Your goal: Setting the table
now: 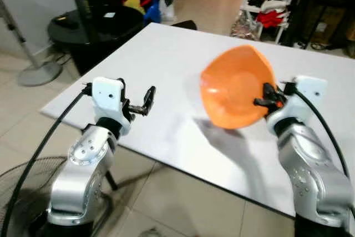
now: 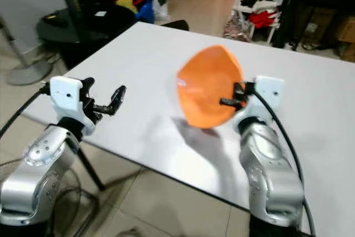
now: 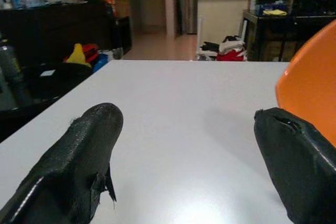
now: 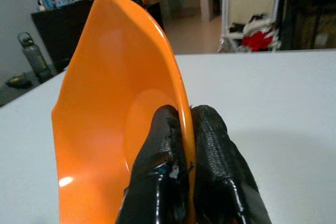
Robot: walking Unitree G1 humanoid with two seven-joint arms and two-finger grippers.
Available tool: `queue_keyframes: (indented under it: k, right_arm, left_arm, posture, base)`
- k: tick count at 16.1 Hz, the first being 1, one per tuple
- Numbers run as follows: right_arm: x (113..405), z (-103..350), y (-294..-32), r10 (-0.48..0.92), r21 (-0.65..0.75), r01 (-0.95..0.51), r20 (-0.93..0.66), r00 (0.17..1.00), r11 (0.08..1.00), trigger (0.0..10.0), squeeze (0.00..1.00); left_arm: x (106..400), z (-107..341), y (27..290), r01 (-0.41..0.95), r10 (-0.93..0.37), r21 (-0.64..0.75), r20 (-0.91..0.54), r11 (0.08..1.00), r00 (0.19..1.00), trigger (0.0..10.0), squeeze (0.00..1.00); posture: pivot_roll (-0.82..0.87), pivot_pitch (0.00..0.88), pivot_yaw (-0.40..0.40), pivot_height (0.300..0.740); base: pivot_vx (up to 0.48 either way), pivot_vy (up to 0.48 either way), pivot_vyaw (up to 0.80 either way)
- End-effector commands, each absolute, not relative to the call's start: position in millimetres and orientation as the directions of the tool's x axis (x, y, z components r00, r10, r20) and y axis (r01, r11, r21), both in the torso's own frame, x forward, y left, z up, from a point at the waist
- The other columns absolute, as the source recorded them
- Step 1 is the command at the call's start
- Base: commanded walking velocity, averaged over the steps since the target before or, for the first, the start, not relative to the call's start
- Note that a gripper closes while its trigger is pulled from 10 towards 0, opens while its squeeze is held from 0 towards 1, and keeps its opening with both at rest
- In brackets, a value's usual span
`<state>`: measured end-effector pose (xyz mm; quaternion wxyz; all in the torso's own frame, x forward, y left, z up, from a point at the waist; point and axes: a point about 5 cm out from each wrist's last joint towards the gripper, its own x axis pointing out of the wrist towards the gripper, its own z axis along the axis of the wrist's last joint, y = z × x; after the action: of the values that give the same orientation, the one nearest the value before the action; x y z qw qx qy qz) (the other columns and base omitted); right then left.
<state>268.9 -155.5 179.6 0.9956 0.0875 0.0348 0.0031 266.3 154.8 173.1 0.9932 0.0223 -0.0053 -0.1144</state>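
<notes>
Bowl point(image 1: 236, 84), orange, is held tipped on edge above the white table point(image 1: 166, 54), its hollow turned toward the robot's left, and a shadow is cast on the tabletop beneath it. The right gripper point(image 4: 186, 129) is closed on the bowl's rim, one black finger seen inside the hollow and the other against the outer wall, as shown in the right wrist view. The bowl is carried over the near half of the table, clear of the surface. The left gripper point(image 1: 145, 102) is held over the table's near left edge, well apart from the bowl, with its two fingers point(image 3: 86, 150) spread wide and nothing between them; bare tabletop is seen through the gap in the left wrist view, and the bowl's orange edge is seen past one finger. A fan stand point(image 1: 33, 70) is noted on the tiled floor beyond the table's left corner, a dark round stool point(image 1: 91, 23) with a bottle point(image 1: 82, 1) on it, and a shelf with red and white cloth point(image 1: 269, 12) at the far side of the room.
</notes>
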Motion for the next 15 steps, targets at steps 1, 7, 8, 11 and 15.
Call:
queue_keyframes:
  k: [1, 7, 8, 11, 15]
  right_arm:
    - [268.4, 189.6, -155.7, 0.022, 0.171, -0.018, -0.020, 1.000, 0.985, 10.0, 0.00]
    - [265.8, 189.4, -152.8, 0.037, 0.211, -0.031, -0.022, 0.999, 0.977, 10.0, 0.00]
    - [265.0, 188.9, -153.8, 0.030, 0.215, -0.024, -0.023, 0.999, 0.976, 10.0, 0.00]
    - [263.0, 187.7, -156.5, 0.010, 0.223, -0.003, -0.029, 1.000, 0.975, 10.0, 0.00]
    - [266.2, 187.2, -158.2, -0.009, 0.257, 0.016, -0.031, 0.999, 0.966, 10.0, 0.00]
  left_arm:
    - [267.6, 177.0, 152.6, 0.235, -0.236, 0.048, 0.020, 0.971, 0.972, 10.0, 0.00]
    - [270.1, 176.7, 155.4, 0.229, -0.231, 0.083, 0.015, 0.970, 0.973, 10.0, 0.00]
    - [271.7, 176.4, 154.0, 0.235, -0.236, 0.082, 0.012, 0.969, 0.972, 10.0, 0.00]
    - [276.2, 177.7, 149.1, 0.263, -0.265, 0.085, 0.010, 0.961, 0.964, 10.0, 0.00]
    - [277.7, 178.2, 151.9, 0.266, -0.269, 0.096, 0.012, 0.959, 0.963, 10.0, 0.00]
  posture:
    - [0.08, 0.000, 0.030, 0.740]
    - [0.06, 0.000, 0.050, 0.740]
    - [0.06, 0.000, 0.061, 0.740]
    - [0.05, 0.000, 0.073, 0.740]
    - [0.06, 0.000, 0.073, 0.740]
  base:
    - [0.360, 0.000, -0.80]
    - [0.183, 0.000, -0.24]
    - [0.000, 0.000, 0.00]
    - [0.000, 0.239, -0.23]
    - [0.000, 0.459, -0.33]
